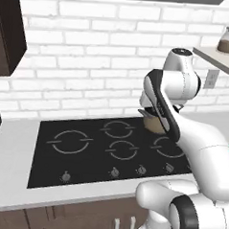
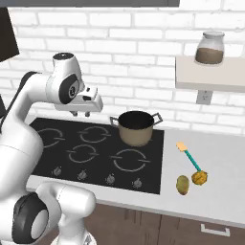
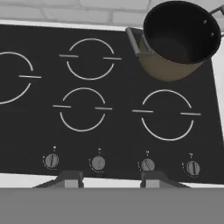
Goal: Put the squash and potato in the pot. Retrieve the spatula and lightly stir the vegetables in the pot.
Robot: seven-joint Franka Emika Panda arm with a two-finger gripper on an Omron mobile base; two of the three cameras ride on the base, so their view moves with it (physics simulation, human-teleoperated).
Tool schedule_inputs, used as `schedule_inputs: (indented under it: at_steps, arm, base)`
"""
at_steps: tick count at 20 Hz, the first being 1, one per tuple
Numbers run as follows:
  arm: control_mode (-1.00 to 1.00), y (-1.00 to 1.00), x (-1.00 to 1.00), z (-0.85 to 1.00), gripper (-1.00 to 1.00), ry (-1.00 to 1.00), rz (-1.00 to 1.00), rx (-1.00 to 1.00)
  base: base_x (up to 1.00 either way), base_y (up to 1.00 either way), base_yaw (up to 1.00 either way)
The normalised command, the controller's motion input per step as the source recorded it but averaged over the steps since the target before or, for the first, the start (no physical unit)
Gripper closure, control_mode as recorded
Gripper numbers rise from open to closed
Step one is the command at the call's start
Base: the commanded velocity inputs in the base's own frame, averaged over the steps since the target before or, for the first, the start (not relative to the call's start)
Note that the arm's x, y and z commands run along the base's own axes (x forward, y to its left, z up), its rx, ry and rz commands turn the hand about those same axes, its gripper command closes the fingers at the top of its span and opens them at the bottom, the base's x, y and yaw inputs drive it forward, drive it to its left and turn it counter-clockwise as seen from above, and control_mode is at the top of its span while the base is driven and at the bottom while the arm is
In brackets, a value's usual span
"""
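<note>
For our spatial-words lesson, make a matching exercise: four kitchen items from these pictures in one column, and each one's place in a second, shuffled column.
Items:
1. pot
2. spatula
3. jar
4. hand

Places:
A. on the wall shelf
B. lying on the counter, right of the stove
C. on the stove's back right burner
D. in the air above the burners

Pairs: 1-C, 2-B, 3-A, 4-D
</note>
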Motion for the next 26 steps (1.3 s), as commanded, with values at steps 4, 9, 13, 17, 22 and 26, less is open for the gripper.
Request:
schedule_inputs:
  at_steps: [4,9,13,17,22,26]
  arm:
    - [1.00,-0.03,0.00,0.00,-1.00,0.00,0.00,0.00]
    - [1.00,0.00,0.00,0.00,-1.00,0.00,0.00,0.00]
    - [1.00,0.00,0.00,0.00,-1.00,0.00,0.00,0.00]
    - [1.00,0.00,0.00,0.00,-1.00,0.00,0.00,0.00]
    - [1.00,0.00,0.00,0.00,-1.00,0.00,0.00,0.00]
    - [1.00,0.00,0.00,0.00,-1.00,0.00,0.00,0.00]
  base:
    - [0.00,-0.37,-0.01]
    - [0.00,-0.80,-0.01]
    - [0.00,-0.43,0.00]
    - [0.11,0.22,-0.03]
    - [0.51,0.11,-0.07]
    - [0.89,0.00,-0.03]
